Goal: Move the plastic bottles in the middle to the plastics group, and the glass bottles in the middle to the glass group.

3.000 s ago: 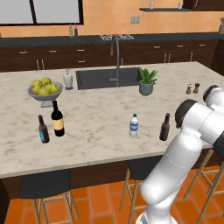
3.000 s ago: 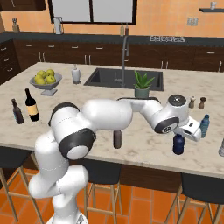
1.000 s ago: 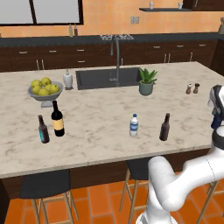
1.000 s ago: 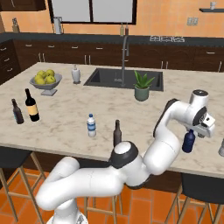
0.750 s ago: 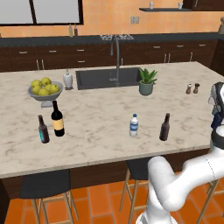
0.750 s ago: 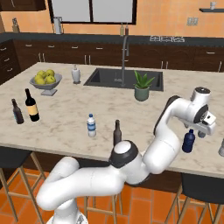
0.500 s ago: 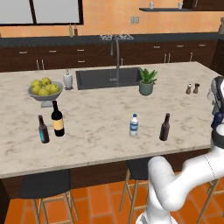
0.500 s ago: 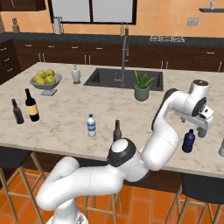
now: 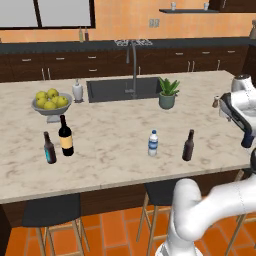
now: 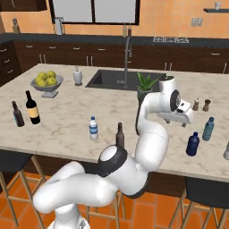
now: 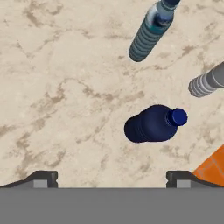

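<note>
Navy plastic bottle [image 10: 192, 144] stands upright on the marble tabletop [image 10: 67, 120] near its right end, just beside the light teal-blue bottle [image 10: 208, 129], which stands at about 1 o'clock from it in the right base view. In the hand view the same navy bottle [image 11: 154, 124] is seen from above, its cap tipped toward 3 o'clock, with the teal-blue bottle [image 11: 151, 29] at 12 o'clock and a grey ribbed object [image 11: 206, 82] at 2 o'clock, cut by the frame edge.

The tool [image 10: 182, 117] hangs above the tabletop, at about 10 o'clock from the navy bottle in the right base view and apart from it. Its two fingertips [image 11: 43, 178] rise wide apart at the bottom of the hand view with nothing between them, so the tool is open and empty.

Toward the middle of the tabletop, the clear bottle with white cap and blue label [image 10: 93, 128] stands upright, and the slender dark brown bottle [image 10: 120, 135] stands near it at 4 o'clock. From the left base view the clear bottle [image 9: 153, 143] and the brown bottle [image 9: 188, 145] stand side by side near the front edge.

At the left end stand the black wine bottle with a tan label [image 9: 65, 136] and, just beside it at 8 o'clock, the small brown bottle with a teal label [image 9: 49, 148].
</note>
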You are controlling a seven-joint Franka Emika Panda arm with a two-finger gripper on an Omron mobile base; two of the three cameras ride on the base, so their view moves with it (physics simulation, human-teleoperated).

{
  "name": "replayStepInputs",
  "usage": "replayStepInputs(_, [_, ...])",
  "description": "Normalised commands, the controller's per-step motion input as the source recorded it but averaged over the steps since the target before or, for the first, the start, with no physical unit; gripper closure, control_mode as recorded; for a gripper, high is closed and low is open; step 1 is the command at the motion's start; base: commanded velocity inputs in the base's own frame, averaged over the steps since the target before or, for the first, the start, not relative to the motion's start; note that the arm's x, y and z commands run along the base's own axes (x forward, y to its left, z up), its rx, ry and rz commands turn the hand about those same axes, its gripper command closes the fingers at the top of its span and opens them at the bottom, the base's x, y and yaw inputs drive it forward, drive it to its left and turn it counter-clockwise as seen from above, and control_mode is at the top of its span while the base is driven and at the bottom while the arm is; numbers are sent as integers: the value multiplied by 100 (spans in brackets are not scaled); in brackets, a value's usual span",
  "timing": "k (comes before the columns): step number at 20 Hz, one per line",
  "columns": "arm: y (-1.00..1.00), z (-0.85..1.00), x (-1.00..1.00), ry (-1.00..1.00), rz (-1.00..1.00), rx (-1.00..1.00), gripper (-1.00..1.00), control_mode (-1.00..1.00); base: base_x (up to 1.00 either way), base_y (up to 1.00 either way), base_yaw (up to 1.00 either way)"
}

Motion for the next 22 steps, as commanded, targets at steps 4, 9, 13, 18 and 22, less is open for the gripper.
replayStepInputs(4, [62,31,-29,17,8,8,-100,-100,0,0,0])
replayStepInputs(9, [66,44,-25,28,8,19,-100,-100,0,0,0])
replayStepInputs(13, [59,53,-21,29,11,24,-100,-100,0,0,0])
replayStepInputs(18, [71,2,-39,-7,13,8,-100,-100,0,0,0])
replayStepInputs(22, [67,0,-21,-15,7,6,-100,-100,0,0,0])
